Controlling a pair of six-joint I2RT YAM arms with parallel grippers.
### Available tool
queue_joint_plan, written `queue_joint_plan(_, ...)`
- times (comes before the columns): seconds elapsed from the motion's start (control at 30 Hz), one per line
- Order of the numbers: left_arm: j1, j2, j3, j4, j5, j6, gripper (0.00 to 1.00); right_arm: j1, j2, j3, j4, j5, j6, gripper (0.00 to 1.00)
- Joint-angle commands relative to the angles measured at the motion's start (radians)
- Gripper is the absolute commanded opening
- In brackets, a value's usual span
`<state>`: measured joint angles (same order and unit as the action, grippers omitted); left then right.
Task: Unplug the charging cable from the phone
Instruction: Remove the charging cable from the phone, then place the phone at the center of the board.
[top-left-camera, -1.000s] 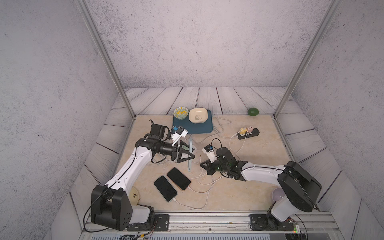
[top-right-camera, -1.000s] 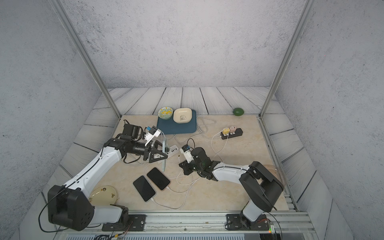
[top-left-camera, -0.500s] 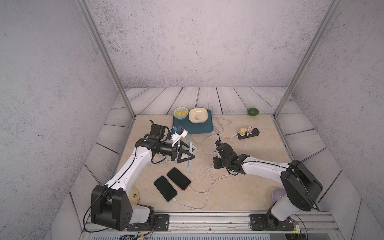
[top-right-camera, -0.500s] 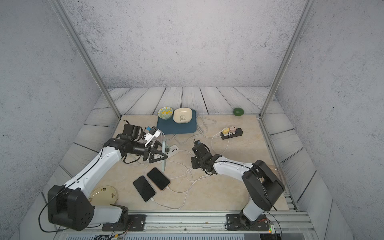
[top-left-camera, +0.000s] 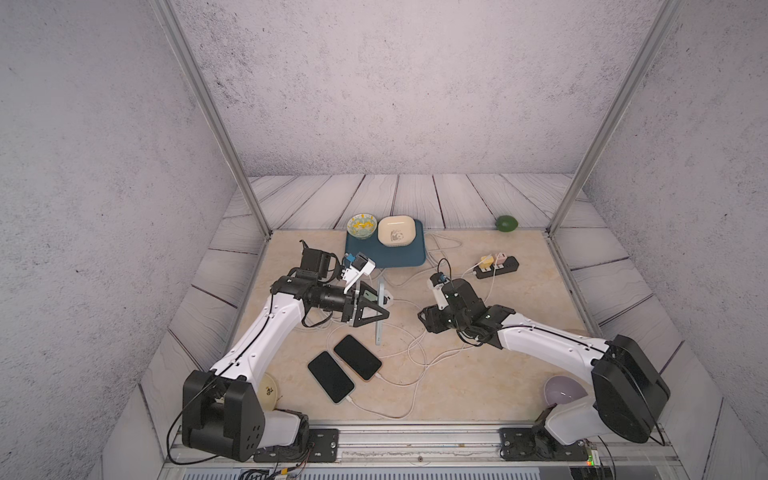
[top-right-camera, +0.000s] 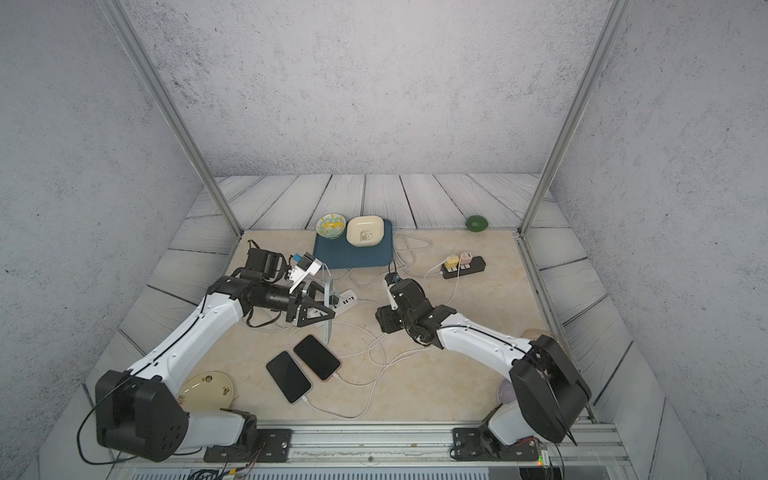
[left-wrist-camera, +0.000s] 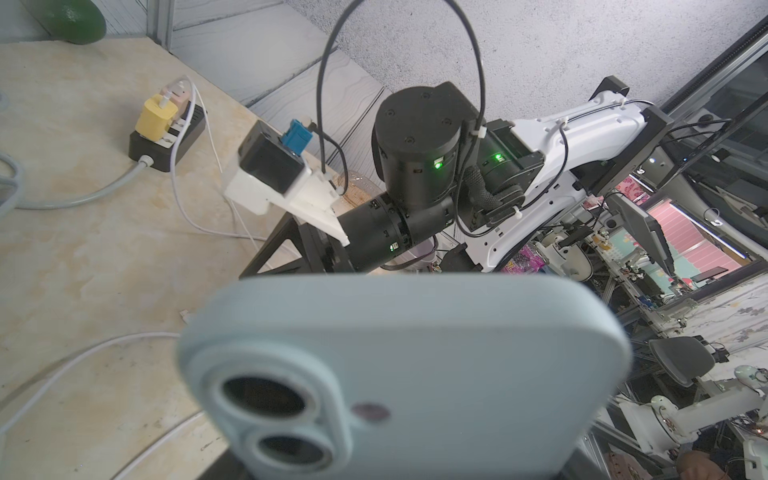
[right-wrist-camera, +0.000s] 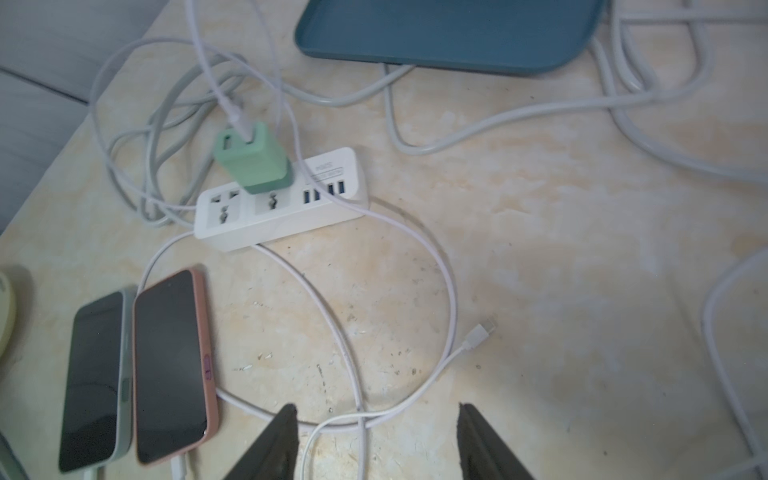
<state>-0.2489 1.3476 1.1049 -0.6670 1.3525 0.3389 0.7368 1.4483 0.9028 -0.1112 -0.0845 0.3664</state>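
Blue phone (top-left-camera: 378, 334): upright on edge over table (top-left-camera: 478, 386), clenched in left hand (top-left-camera: 374, 312). Cable plug (right-wrist-camera: 478, 333): loose on table, apart from phone; unplugging judged done. Right hand (right-wrist-camera: 376, 409): spread, grasping nothing. Possibly left: setting phone down. Phone's port: hidden in every view.

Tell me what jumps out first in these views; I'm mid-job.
The left gripper holds a pale blue phone on edge at the centre of the tabletop, its back filling the left wrist view. A loose white cable plug lies on the tabletop ahead of the open right gripper. Toward the front, a pink-cased phone and a green-cased phone lie side by side, cables still in.
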Motion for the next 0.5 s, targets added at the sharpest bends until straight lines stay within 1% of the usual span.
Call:
queue_joint_plan(0.0, 0.002, -0.001, 0.028, -0.022, 0.060, 0.029, 0.34, -0.005, -0.054, -0.023, 0.063, -0.216, -0.084, 0.71)
queue_joint_plan(0.17, 0.002, 0.000, 0.029, -0.028, 0.068, 0.040, 0.34, -0.010, -0.113, -0.063, 0.167, -0.400, -0.096, 0.84)
queue_joint_plan(0.23, 0.002, 0.001, 0.029, -0.029, 0.069, 0.041, 0.34, -0.010, -0.126, -0.085, 0.244, -0.477, -0.071, 0.87)
queue_joint_plan(0.4, 0.000, 0.004, 0.029, -0.032, 0.072, 0.044, 0.34, -0.010, -0.117, -0.077, 0.367, -0.669, -0.013, 0.93)
queue_joint_plan(0.47, 0.000, 0.004, 0.030, -0.034, 0.074, 0.046, 0.34, -0.010, -0.092, -0.072, 0.437, -0.742, 0.024, 0.99)
